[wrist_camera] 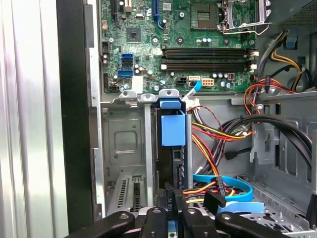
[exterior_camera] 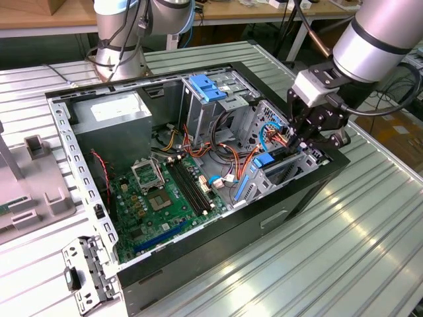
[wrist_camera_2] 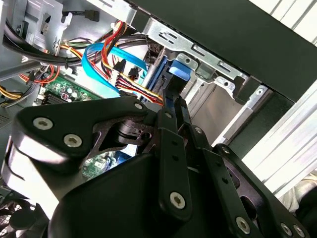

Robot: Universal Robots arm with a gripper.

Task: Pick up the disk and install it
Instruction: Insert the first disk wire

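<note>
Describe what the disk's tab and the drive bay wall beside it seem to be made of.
The disk's tab: apparently moulded plastic, uniform matte blue with soft edges. Drive bay wall: likely bare stamped sheet steel, dull grey with pressed ribs and punched slots.

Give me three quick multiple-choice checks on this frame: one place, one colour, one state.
1. Where is the hand?
A. Over the power supply
B. At the drive bay at the case's end on the exterior view's right
C. Outside the case

2. What colour is the flat data cable curving near the hand?
A. Light blue
B. Green
C. White

3. What state is the case in?
A. Closed, with the panel on
B. Lying on its side, open, with the motherboard exposed
C. Standing upright

Answers:
1. B: the hand is down at the drive bay, in line with the disk standing on edge there.
2. A: the flat data cable is light blue in both wrist views.
3. B: the case lies open-side up and the motherboard is in plain sight.
</note>
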